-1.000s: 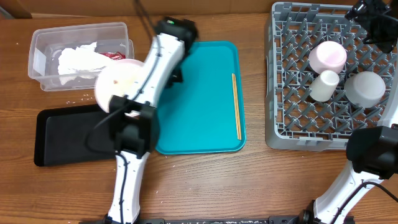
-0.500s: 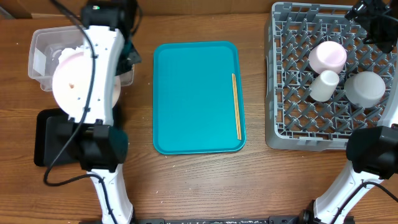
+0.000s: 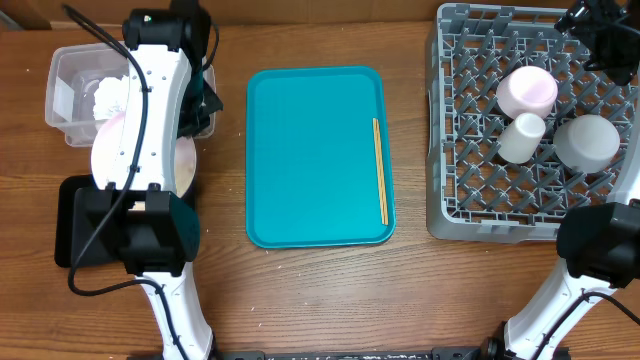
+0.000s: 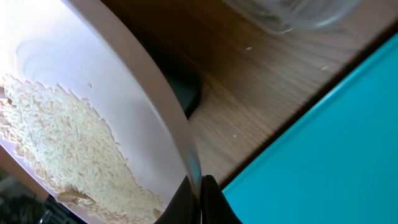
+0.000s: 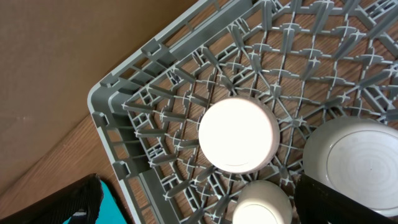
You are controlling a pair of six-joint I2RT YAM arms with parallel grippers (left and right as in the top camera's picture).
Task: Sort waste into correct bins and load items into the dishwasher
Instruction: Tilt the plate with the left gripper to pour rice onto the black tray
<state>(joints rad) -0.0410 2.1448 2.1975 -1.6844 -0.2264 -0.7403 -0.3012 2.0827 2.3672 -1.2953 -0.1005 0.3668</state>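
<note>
My left gripper (image 4: 202, 200) is shut on the rim of a pale-pink plate (image 4: 74, 93) that carries loose white rice grains (image 4: 68, 155) heaped towards its lower edge. In the overhead view the plate (image 3: 112, 150) hangs tilted under my left arm, between the clear tub (image 3: 62, 80) and the black tray (image 3: 72, 225). A crumpled white napkin (image 3: 105, 95) lies in the tub; the red wrapper is hidden. Two chopsticks lie on the teal tray (image 3: 310, 150). My right gripper (image 5: 205, 211) is open and empty above the grey dish rack (image 3: 460, 180).
The rack holds an upturned pink dish (image 3: 527, 90), a small white cup (image 3: 522, 137) and a grey-white bowl (image 3: 587, 142); all three also show in the right wrist view. A few rice grains lie on the wood below the tub. My left arm spans the table's left side.
My left arm has swung the plate left, from beside the teal tray to over the tub, and raised it. The right arm has not moved.
</note>
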